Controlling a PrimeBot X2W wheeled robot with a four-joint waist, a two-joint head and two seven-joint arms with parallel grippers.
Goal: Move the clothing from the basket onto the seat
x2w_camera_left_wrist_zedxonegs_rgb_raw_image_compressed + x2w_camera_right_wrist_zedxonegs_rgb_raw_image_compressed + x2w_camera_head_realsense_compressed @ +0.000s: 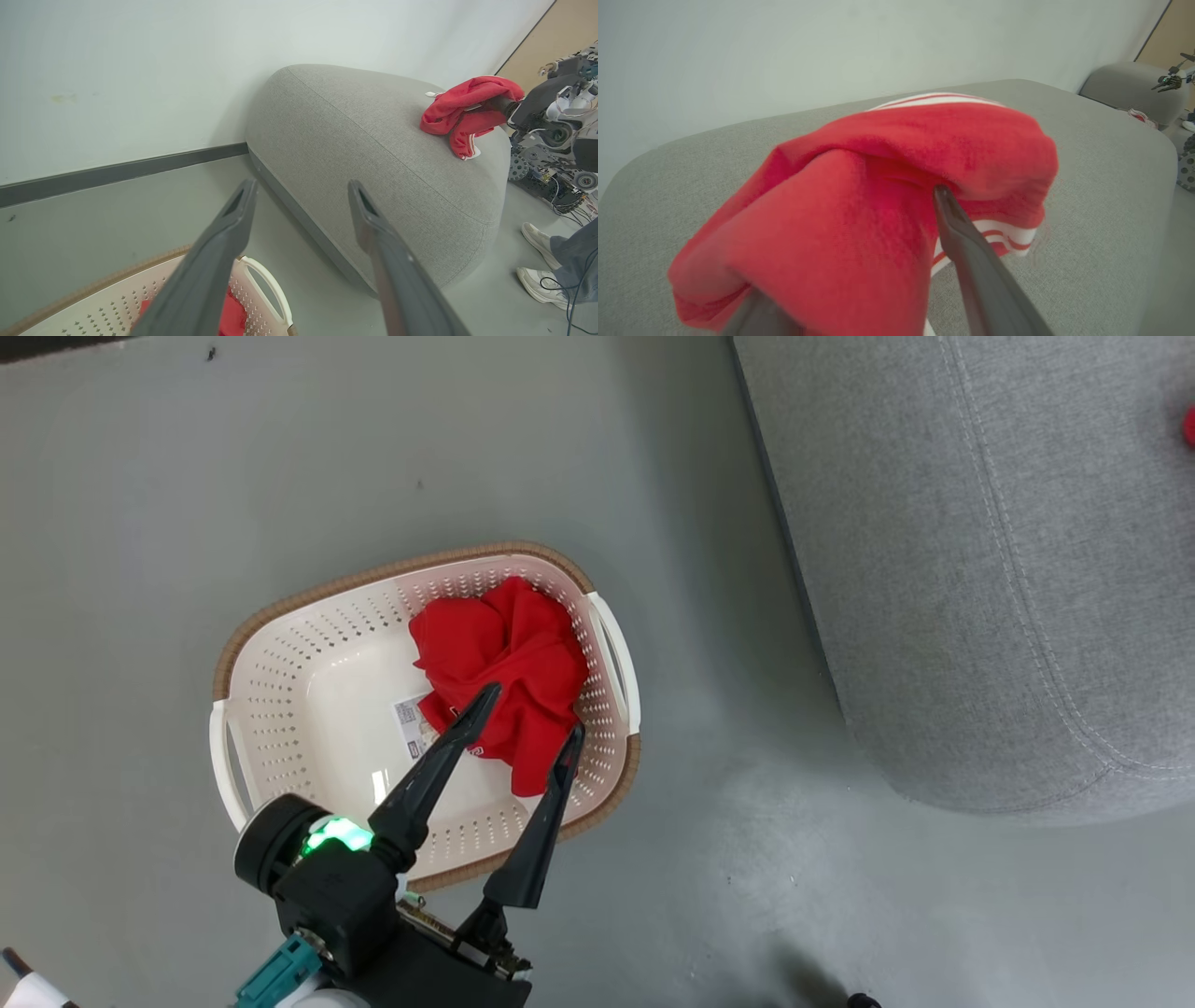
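On the grey floor (140,523) at left, the basket (280,681) lies with its long axis left to right, a handle at each end. Crumpled red clothing (509,653) fills its right half and touches a paper label (408,721) whose print is unreadable. The left gripper (533,711) hovers above, fingers apart. Rightward, on the seat (980,569), a striped garment (460,109) drapes over the right gripper (882,196), whose fingers are spread. A person's white shoes (537,281) stand beyond.

A smooth grey floor (280,476) met a pale wall (140,70) along a dark grey baseboard (117,170). A person's white sneakers (537,240) stood near tangled wiring (556,186).
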